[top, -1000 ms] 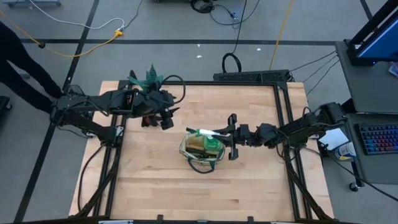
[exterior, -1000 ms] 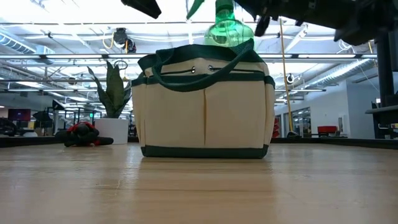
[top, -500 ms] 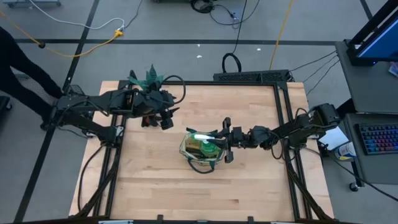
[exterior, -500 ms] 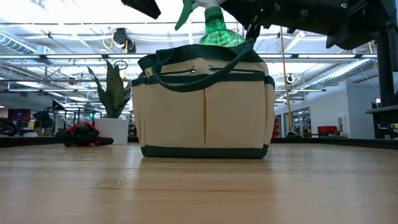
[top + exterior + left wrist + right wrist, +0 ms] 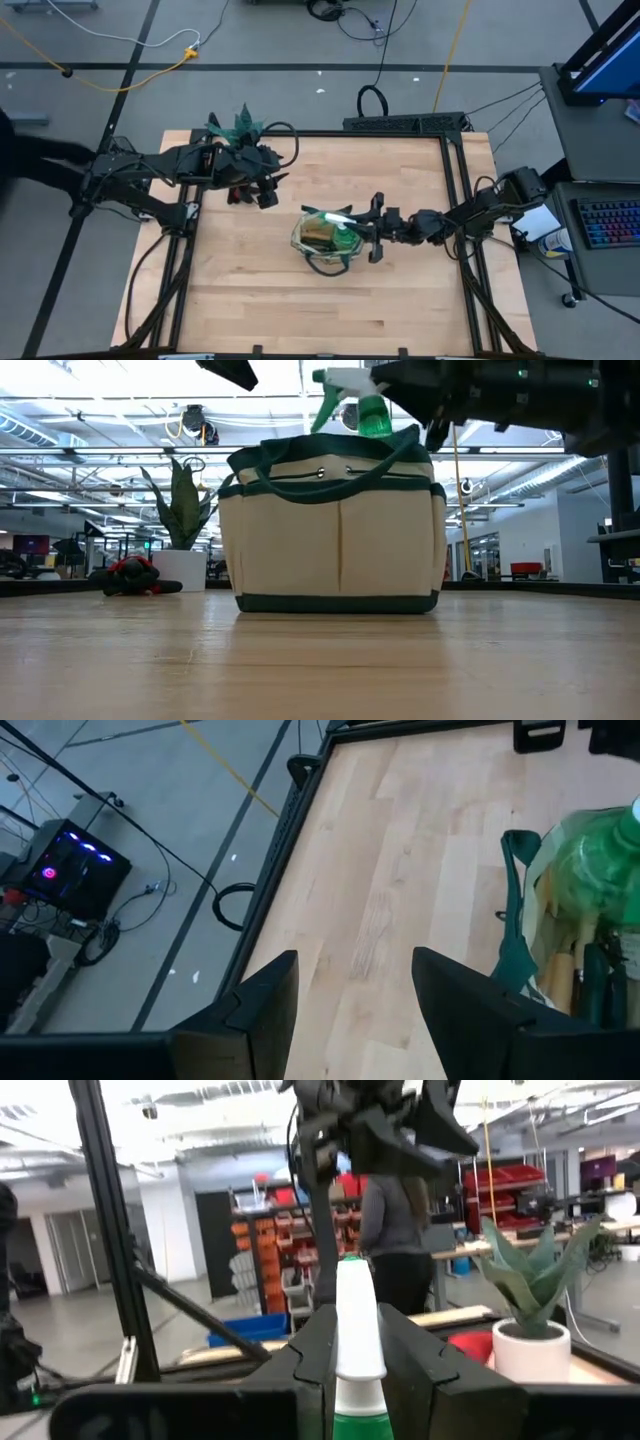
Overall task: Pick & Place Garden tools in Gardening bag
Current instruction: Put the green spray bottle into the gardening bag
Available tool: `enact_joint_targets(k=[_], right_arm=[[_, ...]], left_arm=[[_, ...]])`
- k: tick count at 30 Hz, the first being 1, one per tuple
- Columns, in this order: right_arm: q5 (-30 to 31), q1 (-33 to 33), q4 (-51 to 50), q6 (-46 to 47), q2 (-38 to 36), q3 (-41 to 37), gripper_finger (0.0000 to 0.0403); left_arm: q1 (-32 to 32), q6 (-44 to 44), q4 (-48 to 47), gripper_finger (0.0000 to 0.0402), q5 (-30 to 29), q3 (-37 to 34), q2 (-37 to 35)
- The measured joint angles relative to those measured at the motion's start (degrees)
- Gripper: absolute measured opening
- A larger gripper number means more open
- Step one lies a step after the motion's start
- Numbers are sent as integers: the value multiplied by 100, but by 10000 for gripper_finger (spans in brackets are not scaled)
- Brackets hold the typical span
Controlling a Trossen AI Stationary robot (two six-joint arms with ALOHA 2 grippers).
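Low view shows the gardening bag (image 5: 338, 530) standing upright mid-counter, with the green spray bottle (image 5: 372, 412) partly sunk into its open top, white nozzle still above the rim. The right end effector (image 5: 368, 232) is closed on the spray bottle at its neck, directly over the bag; the right wrist view confirms both fingers (image 5: 310, 1350) pressed against the white collar. Step in hand, by my judgement: lowering this bottle into the bag. The next move calls for easing it down clear of the loop handles, then releasing.

Farther off, toward the far left of the counter (image 5: 400, 300), the left end effector (image 5: 268, 190) hangs with its fingers spread and nothing between them, near the potted plant (image 5: 180, 530).

Count: one bag; one spray bottle; one red item (image 5: 130, 575) lying beside the pot; one plant. Wooden handles show inside the bag from the left wrist view, number uncertain.
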Motion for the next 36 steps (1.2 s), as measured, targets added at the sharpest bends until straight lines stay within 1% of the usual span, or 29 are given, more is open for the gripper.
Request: enact_joint_targets(k=[7, 10, 12, 20, 22, 25, 27, 33, 36], right_arm=[[45, -2, -153, 35, 99, -6, 45], [278, -2, -87, 145, 208, -6, 45], [311, -2, -88, 203, 350, -6, 45], [344, -2, 605, 322, 928, -6, 45], [485, 0, 629, 311, 963, -6, 45], [975, 4, 562, 489, 1000, -1, 45], [1191, 26, 530, 574, 1009, -1, 45], [1239, 198, 509, 406, 1009, -1, 45], [1453, 340, 417, 231, 1007, 0, 48]], left_arm=[[0, -31, 1, 202, 0, 0, 0], [0, -113, 2, 202, 2, 0, 0], [2, -153, 2, 202, 2, 0, 0], [2, -171, 2, 202, 3, 0, 0], [1, -170, 2, 202, 4, 0, 0], [0, -171, 0, 202, 4, 0, 0], [0, -171, -4, 202, 4, 0, 0], [0, -170, -9, 202, 4, 0, 0], [1, -170, -11, 202, 4, 0, 0]])
